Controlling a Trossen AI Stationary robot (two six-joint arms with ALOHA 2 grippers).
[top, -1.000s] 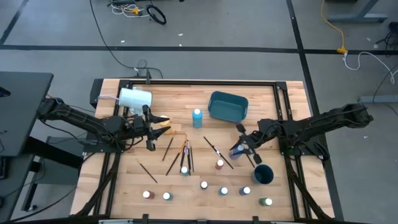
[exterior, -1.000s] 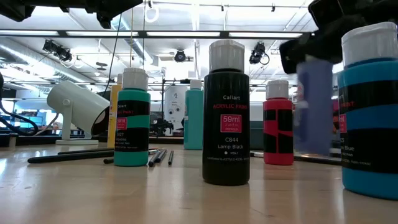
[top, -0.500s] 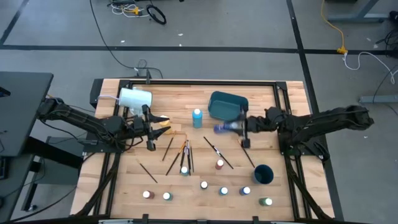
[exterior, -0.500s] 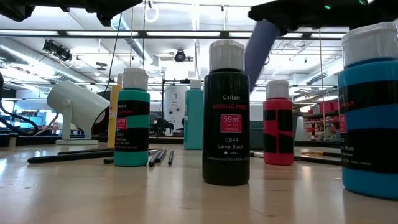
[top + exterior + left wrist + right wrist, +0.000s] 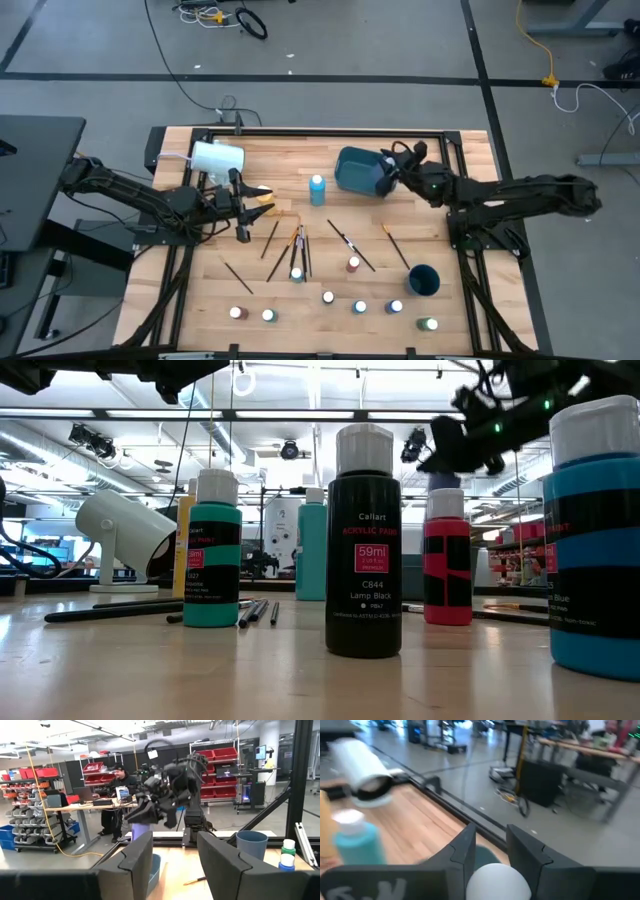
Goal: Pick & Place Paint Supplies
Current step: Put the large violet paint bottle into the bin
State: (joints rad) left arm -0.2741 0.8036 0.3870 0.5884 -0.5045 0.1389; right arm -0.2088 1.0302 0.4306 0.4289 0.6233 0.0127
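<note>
A small purple paint bottle (image 5: 140,829) is pinched in the right pincer (image 5: 392,172), pale cap (image 5: 497,881) showing between its fingers, held over the teal bin (image 5: 362,172) at about one o'clock on the tabletop (image 5: 280,160). The bottle is judged light, rigid and smooth-sided; mid-body is the safest hold. The right arm is stretched out, raised, inward from three o'clock. The left pincer (image 5: 243,208) is spread, empty, at nine o'clock near the white lamp-like cylinder.
</note>
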